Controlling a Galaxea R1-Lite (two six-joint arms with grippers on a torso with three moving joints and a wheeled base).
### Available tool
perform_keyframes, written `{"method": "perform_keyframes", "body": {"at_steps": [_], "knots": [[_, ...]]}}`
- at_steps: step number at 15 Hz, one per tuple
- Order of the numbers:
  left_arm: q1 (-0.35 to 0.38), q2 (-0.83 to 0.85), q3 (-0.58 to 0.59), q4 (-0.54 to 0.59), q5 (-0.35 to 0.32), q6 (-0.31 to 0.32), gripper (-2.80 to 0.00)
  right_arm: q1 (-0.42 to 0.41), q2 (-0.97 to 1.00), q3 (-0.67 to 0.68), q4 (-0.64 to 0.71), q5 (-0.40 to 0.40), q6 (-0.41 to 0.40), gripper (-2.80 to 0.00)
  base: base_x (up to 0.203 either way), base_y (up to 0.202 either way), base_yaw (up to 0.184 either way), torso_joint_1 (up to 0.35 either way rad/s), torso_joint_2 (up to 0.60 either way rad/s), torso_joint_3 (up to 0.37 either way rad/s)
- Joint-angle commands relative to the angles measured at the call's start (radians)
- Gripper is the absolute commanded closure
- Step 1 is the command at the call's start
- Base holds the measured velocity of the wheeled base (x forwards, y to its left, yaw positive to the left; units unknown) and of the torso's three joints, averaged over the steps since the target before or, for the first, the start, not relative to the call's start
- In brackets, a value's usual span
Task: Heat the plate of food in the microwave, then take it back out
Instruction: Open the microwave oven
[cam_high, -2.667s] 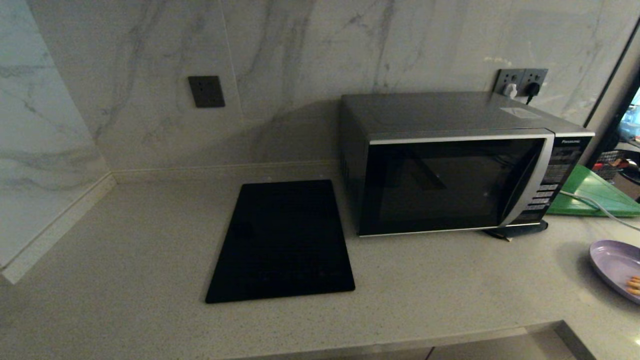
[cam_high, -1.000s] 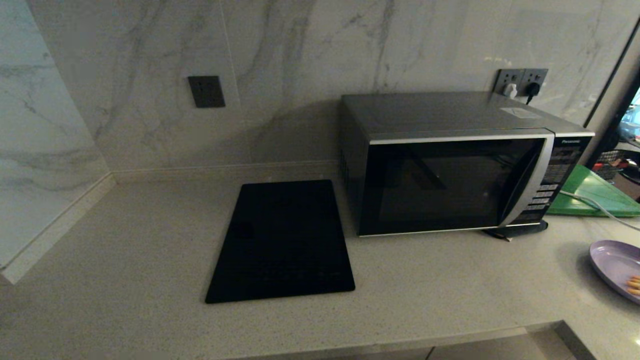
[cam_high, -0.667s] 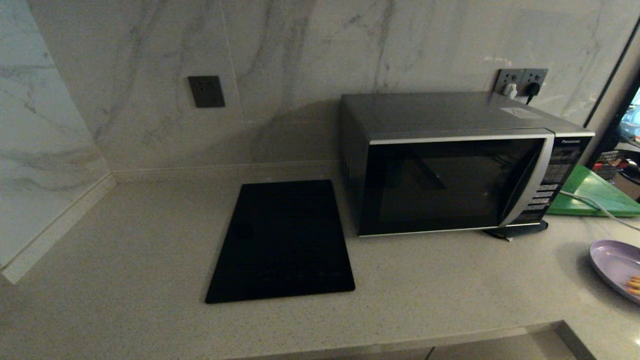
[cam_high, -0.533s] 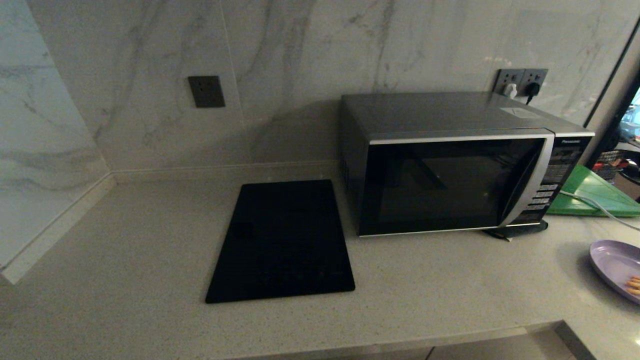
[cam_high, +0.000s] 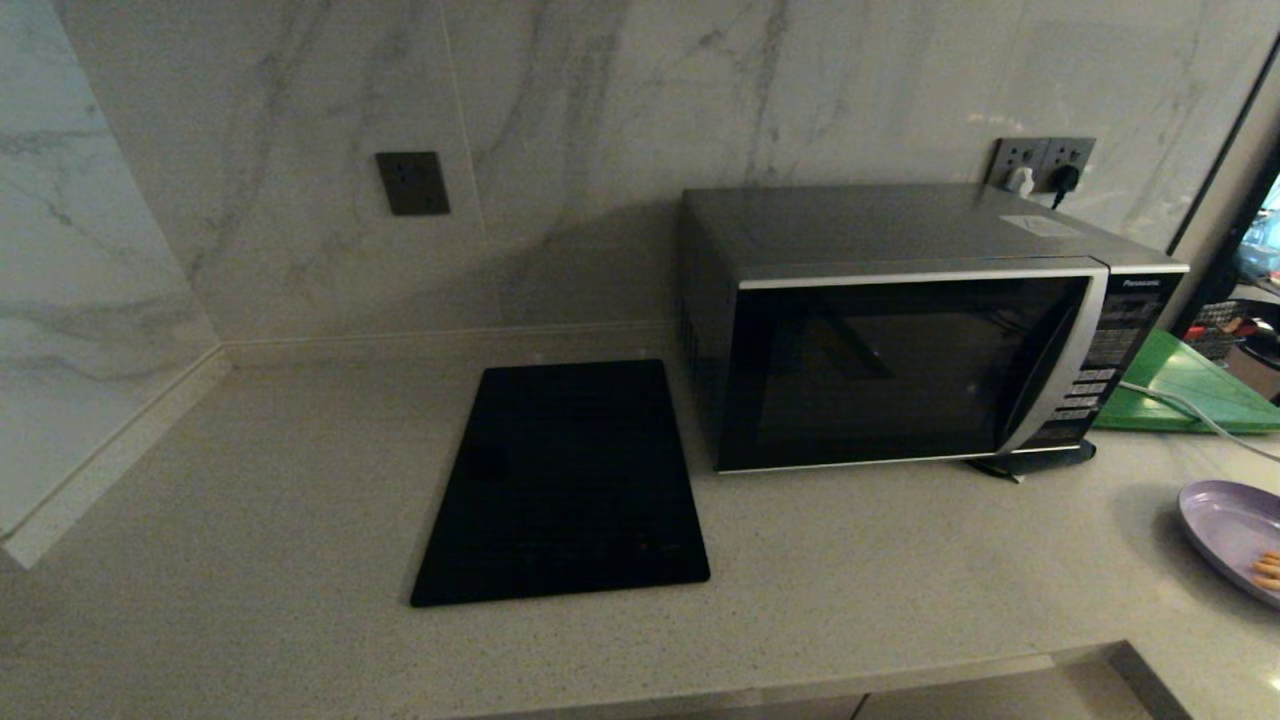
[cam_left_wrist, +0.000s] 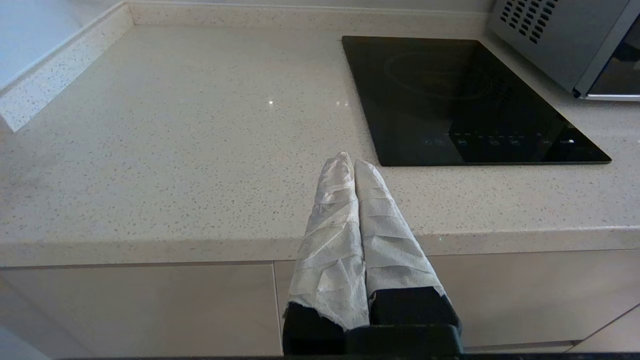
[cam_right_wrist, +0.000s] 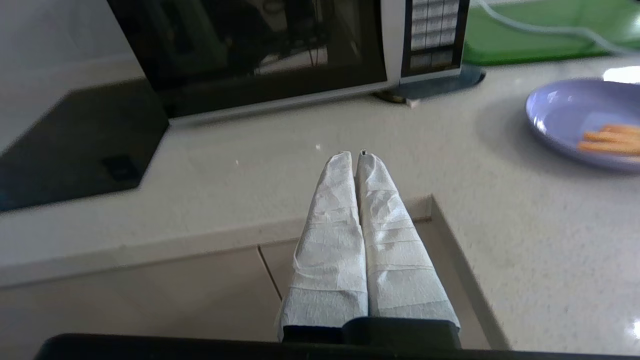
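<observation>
- Microwave (cam_high: 900, 350): stands on the countertop (cam_high: 300, 480) against the marble wall, its dark glass door closed, the curved silver handle strip running down the door's right edge and the button panel to the right of that.
- Plate of food (cam_high: 1235, 535): a shallow lavender plate lying on the countertop to the right of the microwave and nearer the counter's front edge, well apart from the oven; a few orange-tan sticks rest on it. The head view cuts it off at the right border.
- Right gripper (cam_right_wrist: 354, 156): its two white-wrapped fingers are pressed together along their length and hold nothing. It hangs in front of the counter's front edge, pointing toward the lower right corner of the microwave door. The plate lies off to the gripper's right, well apart from the fingertips, with bare countertop between them.
- Left gripper (cam_left_wrist: 349, 159): fingers likewise closed tip to tip and empty, parked before the counter edge, aimed at the near corner of the black panel (cam_high: 565, 485).
- Black panel: a flat dark rectangle lying on the countertop just left of the microwave.
- Green board (cam_high: 1185, 385): lies flat behind the plate, to the right of the microwave, with a pale cable (cam_high: 1185, 410) trailing across it.
- Wall sockets (cam_high: 1040, 160): mounted behind the microwave, two plugs inserted.
</observation>
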Motion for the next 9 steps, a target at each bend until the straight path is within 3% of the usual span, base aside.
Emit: {"method": "perform_keyframes", "body": {"at_steps": [1, 9], "knots": [[0.0, 0.001, -0.001, -0.001, 0.001, 0.0, 0.0, 0.0, 0.044, -0.04, 0.002, 0.0, 0.001, 0.0, 0.0, 0.0, 0.0, 0.0, 0.0, 0.0], [0.0, 0.001, 0.0, -0.001, 0.001, 0.0, 0.0, -0.001, 0.296, -0.208, 0.001, -0.004, 0.001, 0.0, 0.0, 0.0, 0.0, 0.0, 0.0, 0.0]]}}
